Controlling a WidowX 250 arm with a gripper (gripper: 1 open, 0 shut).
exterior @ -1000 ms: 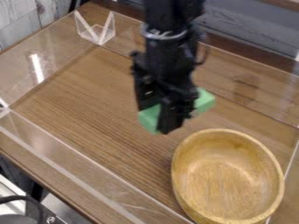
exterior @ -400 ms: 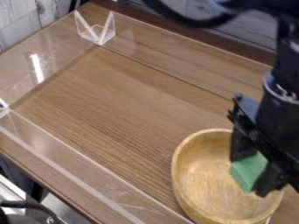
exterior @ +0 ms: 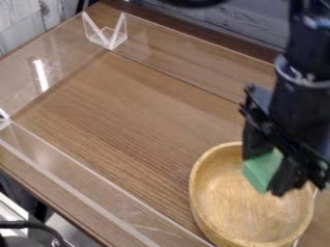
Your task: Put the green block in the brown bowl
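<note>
Gripper (exterior: 273, 166) over the brown bowl (exterior: 219, 214), green block (exterior: 261, 171) clamped between its fingers.

A second ago the arm stood mid-table with the block held above bare wood, left of the bowl; now it has swung across to the right side and hangs above the bowl's right half. Compared with the frame just before this one, the block sits a touch higher and slightly left, so the carry has nearly settled. The block is tilted, its lower green end showing below the dark fingers, and it is held clear above the bowl's floor, not resting in it. The wooden table (exterior: 116, 116) with its clear plastic walls looks unchanged, the bowl exactly where it was.
</note>
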